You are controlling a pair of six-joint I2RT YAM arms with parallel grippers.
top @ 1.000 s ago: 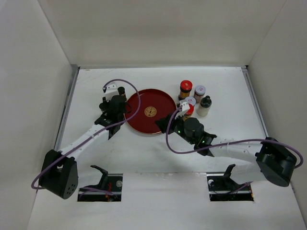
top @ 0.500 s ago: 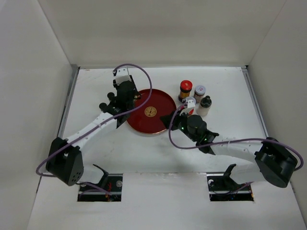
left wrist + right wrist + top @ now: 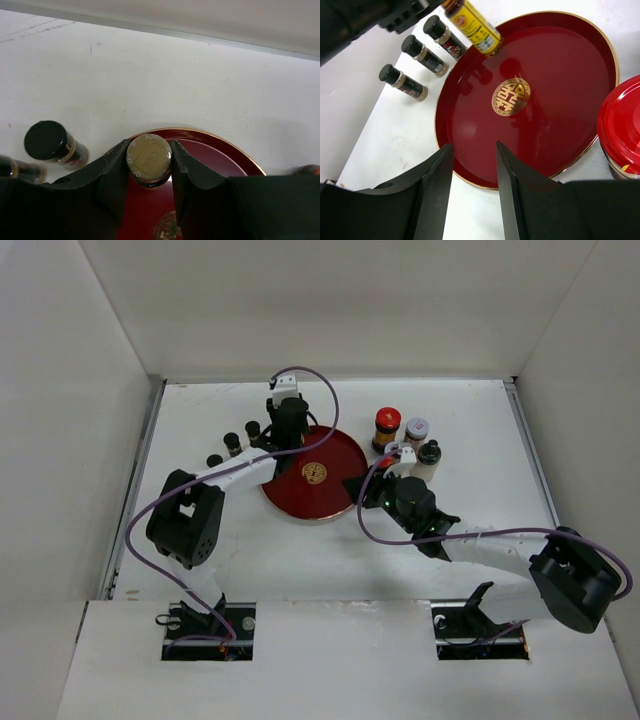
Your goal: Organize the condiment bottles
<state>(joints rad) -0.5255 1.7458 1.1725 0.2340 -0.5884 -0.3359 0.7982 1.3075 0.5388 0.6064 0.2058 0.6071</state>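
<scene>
L claw (image 3: pixel 148 161) grips gold-cap bottle (image 3: pixel 472 25) at tray (image 3: pixel 560 100) edge; 3 dark-cap bottles (image 3: pixel 425 54) beside.

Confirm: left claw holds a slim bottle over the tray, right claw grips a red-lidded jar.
Wrong: the right wrist view shows the right claw open and empty, the red-lidded jar beside it. The left claw does hold the bottle over the tray.
</scene>
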